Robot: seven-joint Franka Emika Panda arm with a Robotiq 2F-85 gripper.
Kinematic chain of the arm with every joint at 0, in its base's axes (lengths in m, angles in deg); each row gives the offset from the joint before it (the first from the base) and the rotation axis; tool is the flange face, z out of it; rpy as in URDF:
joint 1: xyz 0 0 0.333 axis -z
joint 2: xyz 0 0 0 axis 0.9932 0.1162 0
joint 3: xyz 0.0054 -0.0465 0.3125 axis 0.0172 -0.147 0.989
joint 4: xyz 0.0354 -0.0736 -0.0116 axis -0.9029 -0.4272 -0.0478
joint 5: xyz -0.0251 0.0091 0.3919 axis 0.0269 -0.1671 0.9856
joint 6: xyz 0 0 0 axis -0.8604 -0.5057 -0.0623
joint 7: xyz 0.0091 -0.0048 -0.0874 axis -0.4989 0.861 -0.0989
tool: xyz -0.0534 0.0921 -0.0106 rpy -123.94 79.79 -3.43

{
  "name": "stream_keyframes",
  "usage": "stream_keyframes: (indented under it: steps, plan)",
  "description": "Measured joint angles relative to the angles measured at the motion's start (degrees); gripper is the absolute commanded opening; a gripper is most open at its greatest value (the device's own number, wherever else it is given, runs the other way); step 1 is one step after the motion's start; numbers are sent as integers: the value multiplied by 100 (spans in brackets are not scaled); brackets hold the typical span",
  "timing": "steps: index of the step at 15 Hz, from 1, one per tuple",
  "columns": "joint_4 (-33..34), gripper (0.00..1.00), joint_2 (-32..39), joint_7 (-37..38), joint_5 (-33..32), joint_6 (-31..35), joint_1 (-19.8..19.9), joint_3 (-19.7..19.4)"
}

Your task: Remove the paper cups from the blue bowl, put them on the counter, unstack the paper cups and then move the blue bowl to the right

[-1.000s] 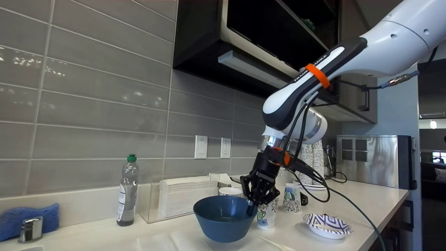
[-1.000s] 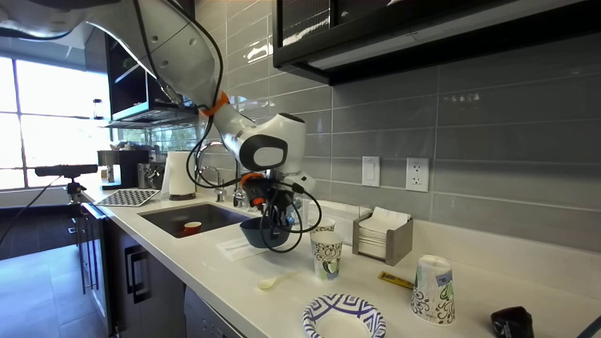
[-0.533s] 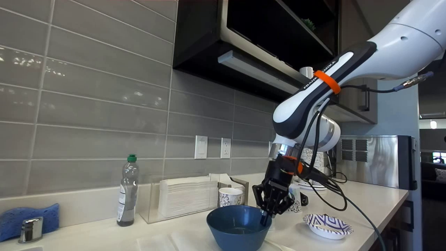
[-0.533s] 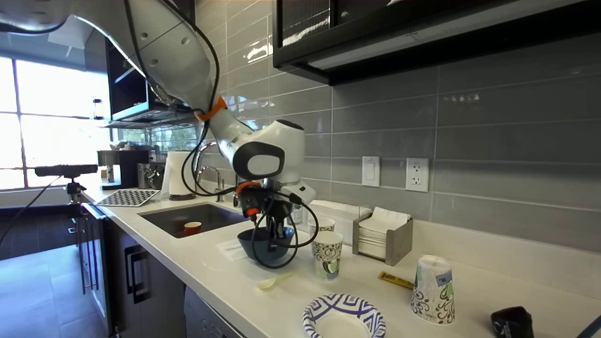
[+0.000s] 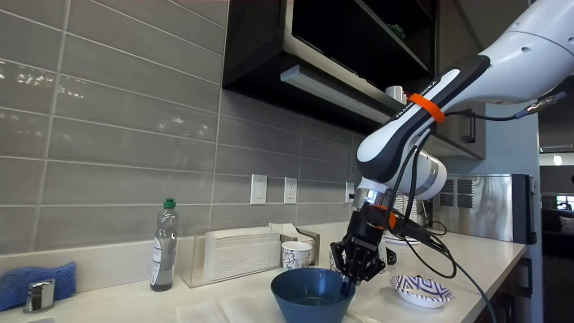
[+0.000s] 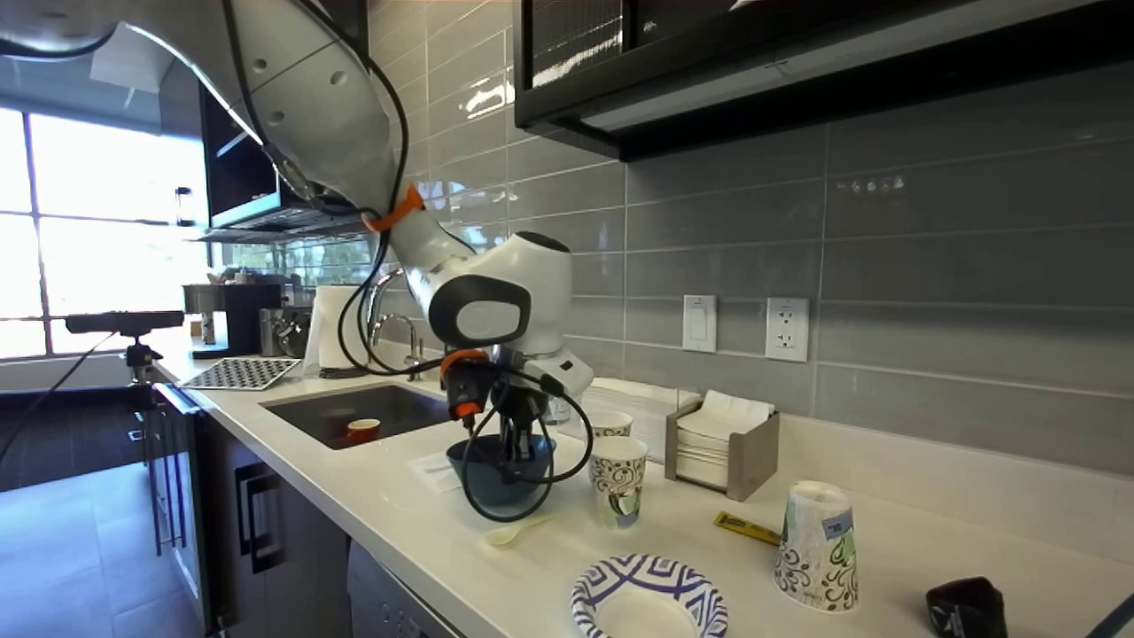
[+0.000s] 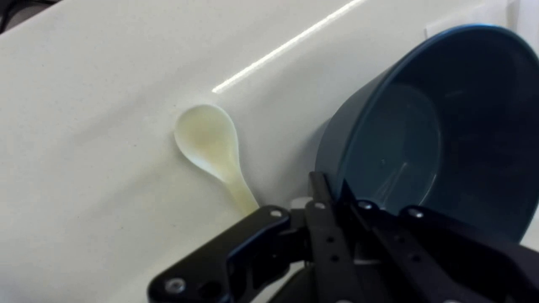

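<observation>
My gripper (image 7: 331, 182) is shut on the rim of the blue bowl (image 7: 400, 134), one fingertip outside the wall and one inside. Nothing lies in the bowl. In both exterior views the bowl (image 5: 309, 309) hangs from or stands under the gripper (image 5: 346, 286); whether its base touches the counter (image 6: 567, 576) I cannot tell. Two paper cups stand upright and unstacked on the counter beside the bowl: a nearer cup (image 6: 617, 474) and a cup behind it (image 6: 611, 423). The nearer cup (image 5: 296, 256) shows fully in an exterior view, while the back one is partly behind it.
A pale spoon (image 7: 208, 134) lies close to the bowl. A patterned dish (image 6: 651, 611), an upside-down cup (image 6: 817, 549), a yellow packet (image 6: 747, 528) and a napkin holder (image 6: 726, 443) stand along the counter. The sink (image 6: 372, 408) lies beyond the bowl.
The gripper and the blue bowl have moved together, rightward and lower in one exterior picture and slightly toward the counter's front edge. The grip on the rim is unchanged; the cups have stayed put.
</observation>
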Motion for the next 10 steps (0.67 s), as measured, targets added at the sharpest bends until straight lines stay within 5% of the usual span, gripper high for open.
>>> stream_keyframes:
  steps: [3,4,10]
  plan:
    - [-47,3,0,0,39,12,0,0]
    - [-61,31,0,0,51,16,0,0]
    - [-114,66,-3,12,54,17,0,0]
